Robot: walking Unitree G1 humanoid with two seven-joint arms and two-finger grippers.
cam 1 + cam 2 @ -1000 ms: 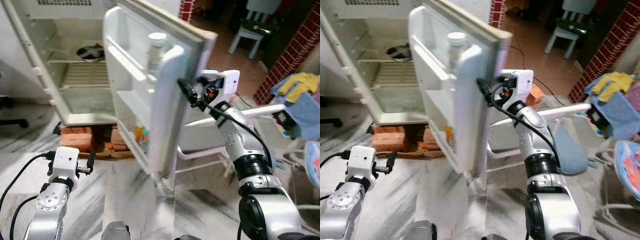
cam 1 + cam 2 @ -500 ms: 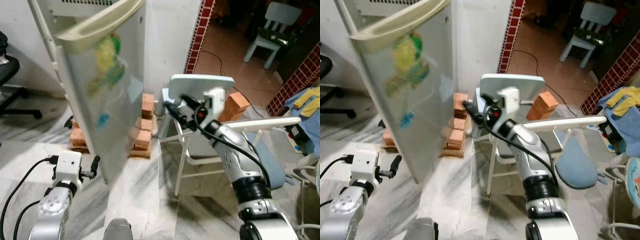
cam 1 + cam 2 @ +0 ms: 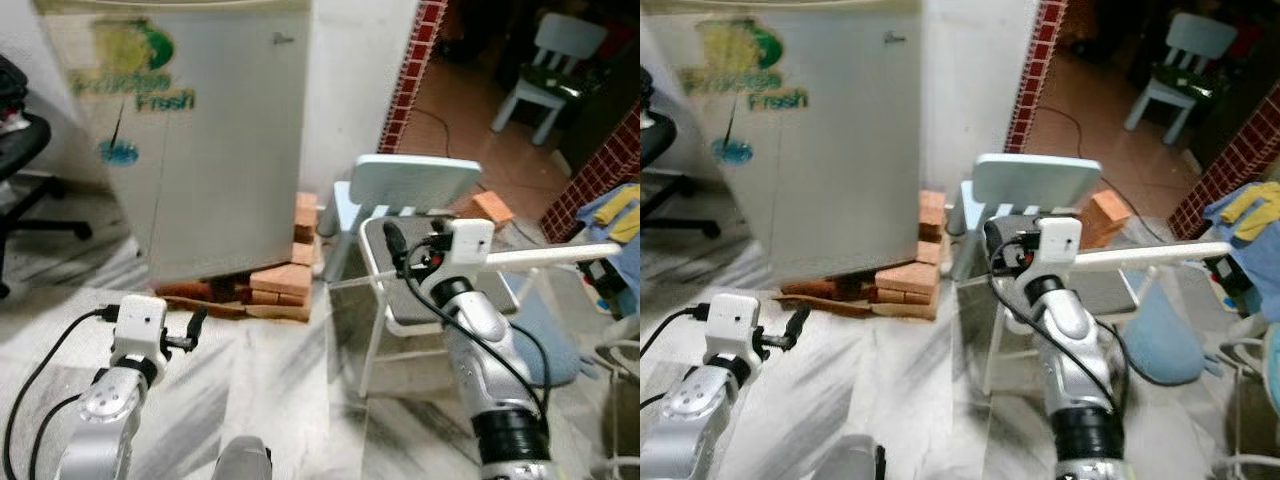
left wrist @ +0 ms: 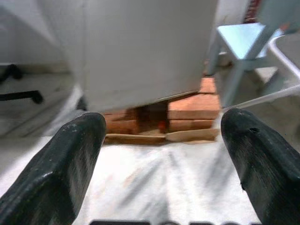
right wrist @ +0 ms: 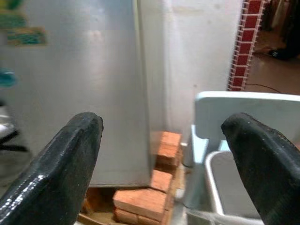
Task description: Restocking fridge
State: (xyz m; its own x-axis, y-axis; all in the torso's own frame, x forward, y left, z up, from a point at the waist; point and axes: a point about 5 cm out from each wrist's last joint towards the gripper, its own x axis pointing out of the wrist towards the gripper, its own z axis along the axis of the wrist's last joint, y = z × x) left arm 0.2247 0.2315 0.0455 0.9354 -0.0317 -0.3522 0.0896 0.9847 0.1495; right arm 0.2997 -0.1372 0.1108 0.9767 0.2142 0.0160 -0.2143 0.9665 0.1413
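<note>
The fridge (image 3: pixel 200 140) stands with its door shut, the grey front facing the robot and a green and blue "Fresh" sticker (image 3: pixel 135 75) near the top left of the door. It rests on a stack of bricks (image 3: pixel 275 280) that lies on the marbled floor (image 3: pixel 270 390), with a flat board under the front edge.

The left end effector (image 3: pixel 195 330) is low at the robot's left, above the floor and well short of the fridge. In the left wrist view its fingers (image 4: pixel 70 159) stand wide apart with nothing between them, and the fridge base and the bricks show beyond.

The right end effector (image 3: pixel 395 245) is raised in front of the robot, near a pale blue chair (image 3: pixel 415 185) that stands just right of the fridge. In the right wrist view its fingers (image 5: pixel 65 164) are also spread wide and hold nothing, pointing toward the fridge's right edge and the wall beside it.

A white frame (image 3: pixel 380 290) stands beside the chair; it may be a rack or a second seat, the blur makes it hard to tell. A red brick pillar (image 3: pixel 410 70) rises behind, and another pale chair (image 3: pixel 555 60) sits in the room beyond. An office chair (image 3: pixel 30 190) is at the far left.
</note>
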